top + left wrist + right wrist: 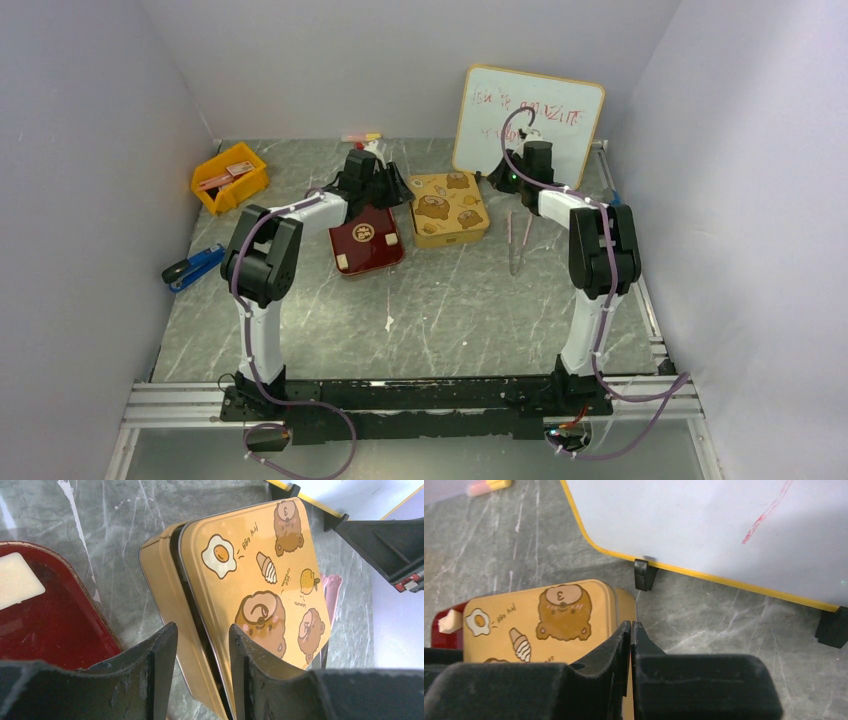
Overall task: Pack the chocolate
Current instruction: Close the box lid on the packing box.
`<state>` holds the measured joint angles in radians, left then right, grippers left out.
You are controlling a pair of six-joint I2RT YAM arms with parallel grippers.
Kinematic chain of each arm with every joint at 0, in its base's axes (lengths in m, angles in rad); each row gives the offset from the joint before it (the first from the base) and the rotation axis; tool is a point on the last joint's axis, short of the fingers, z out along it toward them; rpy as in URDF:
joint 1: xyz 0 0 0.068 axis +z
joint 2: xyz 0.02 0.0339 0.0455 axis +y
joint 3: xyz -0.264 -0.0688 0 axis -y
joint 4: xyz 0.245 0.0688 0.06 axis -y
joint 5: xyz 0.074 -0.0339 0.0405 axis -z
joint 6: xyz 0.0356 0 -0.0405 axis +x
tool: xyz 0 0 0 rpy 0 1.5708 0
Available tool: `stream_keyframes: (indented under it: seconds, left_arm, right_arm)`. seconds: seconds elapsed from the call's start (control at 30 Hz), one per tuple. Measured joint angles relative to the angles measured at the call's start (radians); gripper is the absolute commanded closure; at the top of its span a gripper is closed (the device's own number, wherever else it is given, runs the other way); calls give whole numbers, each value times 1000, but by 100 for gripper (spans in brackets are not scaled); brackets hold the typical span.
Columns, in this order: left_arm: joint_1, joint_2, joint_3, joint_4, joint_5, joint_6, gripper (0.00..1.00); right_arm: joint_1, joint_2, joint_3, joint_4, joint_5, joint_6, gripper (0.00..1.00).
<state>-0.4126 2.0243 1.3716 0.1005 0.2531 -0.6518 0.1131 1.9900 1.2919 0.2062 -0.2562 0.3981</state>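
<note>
The chocolate shows as pale pieces [343,262] lying in the dark red tray [372,255]. One piece [17,580] is at the left of the left wrist view, and another [449,621] sits at the far left of the right wrist view. The gold bear tin [450,208] stands right of the tray; a dark gap shows along its lid's left edge [187,605]. My left gripper [202,627] is open, its jaws straddling that edge. At the tin's right edge [624,600] my right gripper [631,623] is shut, with nothing seen between its fingers.
A whiteboard [530,118] leans at the back right on black feet [644,575]. Pink tweezers [515,240] lie right of the tin. A yellow bin [230,178] and a blue tool [192,267] are at the left. Markers [362,137] lie by the back wall.
</note>
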Motion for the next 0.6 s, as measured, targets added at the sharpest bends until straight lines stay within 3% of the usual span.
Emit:
stream_keyframes:
  seconds: [0.6]
  left_arm:
    - [-2,3,3,10,0,-11,53]
  right_arm:
    - [80,140,135,-143,38,-74,92]
